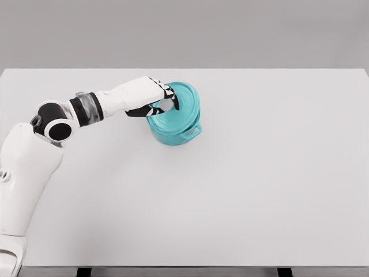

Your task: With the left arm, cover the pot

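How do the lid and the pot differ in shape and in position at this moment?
The lid is a flat disc with a grey knob, while the pot is a deep round vessel with a side handle. The lid lies on top, seemingly a little tilted; the pot stands on the table. The left hand is shut on the lid and seems not to touch the pot. Both are teal.

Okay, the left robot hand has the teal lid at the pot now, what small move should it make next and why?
Probably ease the lid straight down and level it. It looks tilted on the teal pot, not clearly seated, and the left robot hand is curled around its knob. Once the lid sits flat, the fingers could let go.
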Robot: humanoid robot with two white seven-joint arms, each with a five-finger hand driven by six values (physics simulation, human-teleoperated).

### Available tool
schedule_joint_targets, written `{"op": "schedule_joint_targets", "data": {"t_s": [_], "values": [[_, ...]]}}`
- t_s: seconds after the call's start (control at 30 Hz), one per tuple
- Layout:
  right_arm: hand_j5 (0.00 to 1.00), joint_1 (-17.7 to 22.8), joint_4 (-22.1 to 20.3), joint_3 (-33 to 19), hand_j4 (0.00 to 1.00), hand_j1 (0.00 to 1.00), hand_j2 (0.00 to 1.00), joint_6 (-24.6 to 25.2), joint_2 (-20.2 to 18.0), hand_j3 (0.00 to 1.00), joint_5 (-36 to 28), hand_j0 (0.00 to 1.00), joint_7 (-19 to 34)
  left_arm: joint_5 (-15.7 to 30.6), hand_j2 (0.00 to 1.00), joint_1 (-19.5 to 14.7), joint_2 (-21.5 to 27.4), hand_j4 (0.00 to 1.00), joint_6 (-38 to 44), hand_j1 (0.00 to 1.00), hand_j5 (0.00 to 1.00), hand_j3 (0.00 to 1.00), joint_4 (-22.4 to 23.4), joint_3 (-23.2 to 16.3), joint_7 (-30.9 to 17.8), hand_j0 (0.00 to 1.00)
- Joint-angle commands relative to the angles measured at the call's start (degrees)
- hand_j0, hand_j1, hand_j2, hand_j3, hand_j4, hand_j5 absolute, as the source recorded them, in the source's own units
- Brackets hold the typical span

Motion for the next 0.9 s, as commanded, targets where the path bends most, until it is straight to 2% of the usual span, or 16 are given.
{"op": "schedule_joint_targets", "data": {"t_s": [0.0, 0.4, 0.7, 0.87], "values": [[1.00, -0.09, 0.03, 0.00, 1.00, 1.00, 1.00, 0.00, 0.00, 1.00, 0.00, 1.00, 0.01, 0.34, 0.55, -0.17, -0.05, 0.55, 0.16, 0.55, 0.55, 0.55, 0.51, 0.05, 0.02, 0.55], [1.00, 0.00, 0.03, 0.00, 1.00, 1.00, 1.00, 0.00, 0.00, 1.00, 0.00, 1.00, 0.01, -0.19, 0.57, -0.88, -0.84, 0.57, 0.16, 0.57, 0.57, 0.57, 2.70, 0.05, 0.02, 0.57], [1.00, -0.09, 0.03, 0.00, 1.00, 1.00, 1.00, 0.00, 0.00, 1.00, 0.00, 1.00, 0.01, -0.19, 0.66, -0.88, -1.46, 0.66, 0.16, 0.66, 0.66, 0.66, 3.59, 0.05, 0.02, 0.66], [1.00, 0.00, 0.03, 0.00, 1.00, 1.00, 1.00, 0.00, 0.00, 1.00, 0.00, 1.00, 0.01, -0.19, 0.67, -0.88, -1.37, 0.67, 0.16, 0.67, 0.67, 0.67, 3.59, 0.05, 0.02, 0.67]]}}
